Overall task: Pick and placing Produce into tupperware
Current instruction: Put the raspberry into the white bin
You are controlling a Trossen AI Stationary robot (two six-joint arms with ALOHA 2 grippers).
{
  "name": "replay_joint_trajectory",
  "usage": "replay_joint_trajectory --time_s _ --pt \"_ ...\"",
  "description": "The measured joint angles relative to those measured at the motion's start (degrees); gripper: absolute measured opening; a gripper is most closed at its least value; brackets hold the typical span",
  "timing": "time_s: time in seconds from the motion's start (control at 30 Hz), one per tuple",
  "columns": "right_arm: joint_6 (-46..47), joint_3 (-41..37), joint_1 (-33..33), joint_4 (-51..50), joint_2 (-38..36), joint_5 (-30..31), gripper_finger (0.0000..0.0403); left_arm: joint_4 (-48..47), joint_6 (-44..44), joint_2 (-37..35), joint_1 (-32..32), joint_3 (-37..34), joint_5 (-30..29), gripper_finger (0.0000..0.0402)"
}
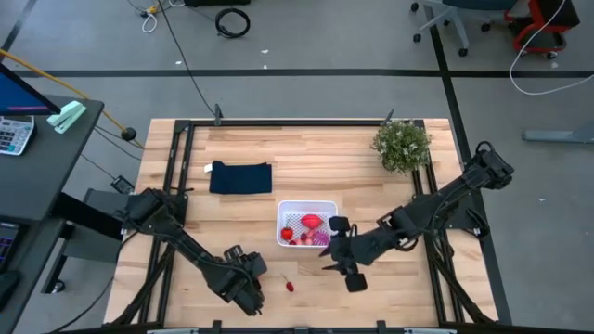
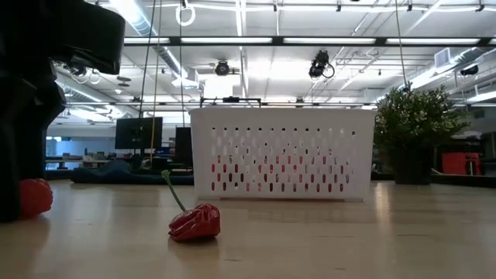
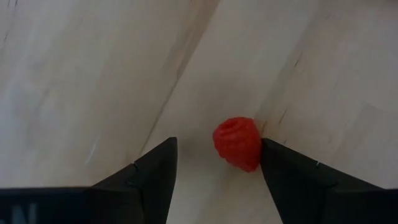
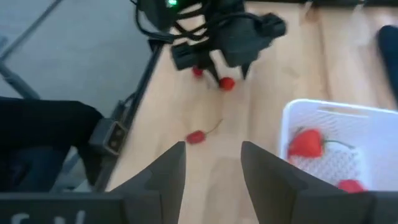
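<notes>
Left wrist view shows a red raspberry (image 3: 237, 143) on the bench (image 3: 93, 74) between the left gripper (image 3: 214, 171)'s parted fingers, touching one. High view: the left arm reaches low to the near edge; the right gripper (image 1: 342, 260), fingers apart, hovers beside the white tupperware (image 1: 306, 206) holding red produce. A stemmed red piece (image 2: 194, 222) lies in front.

The tupperware (image 1: 307, 206) is white with a perforated, dotted wall, holding red and magenta produce (image 1: 314, 222). A red raspberry (image 3: 237, 142) with a bumpy surface lies on the pale wood-grain table (image 1: 306, 153). A navy cloth (image 1: 240, 177) and a green leafy plant (image 1: 402, 145) sit on the far side.
</notes>
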Motion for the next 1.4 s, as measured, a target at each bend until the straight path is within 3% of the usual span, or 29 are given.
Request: replay_joint_trajectory --time_s 0.17,0.33,0.5,0.7,0.83,1.1,1.27,1.4 --pt "4.42 -1.46 3.07 0.94 0.21 0.80 0.0162 0.33 0.01 0.04 0.49 0.00 0.30 0.0223" --pt "9.11 -4.18 6.20 1.00 0.21 4.25 0.0162 1.48 0.08 0.01 0.69 -0.04 0.33 0.0187" --pt "16.05 -7.02 8.79 0.87 0.21 4.84 0.0162 6.63 2.10 -1.00 0.88 -0.22 -0.44 0.0132" --pt "21.53 -9.28 10.96 1.06 0.21 4.84 0.0162 16.97 13.62 -3.77 1.90 -0.17 -0.14 0.0046" --pt "24.24 -9.97 11.04 1.03 0.25 6.01 0.0162 17.56 19.17 -5.95 3.55 -0.13 -0.35 0.0007" --pt "25.73 -9.94 11.28 1.35 0.25 8.27 0.0162 9.52 24.47 -6.60 4.98 -0.13 3.36 0.0042" --pt "25.73 -9.94 12.06 1.39 0.25 8.35 0.0162 2.36 24.06 -6.57 3.96 -0.13 9.54 0.0100" --pt "25.74 -9.94 12.78 1.41 0.25 8.58 0.0162 1.25 24.17 -6.56 2.46 -0.13 10.85 0.0157"
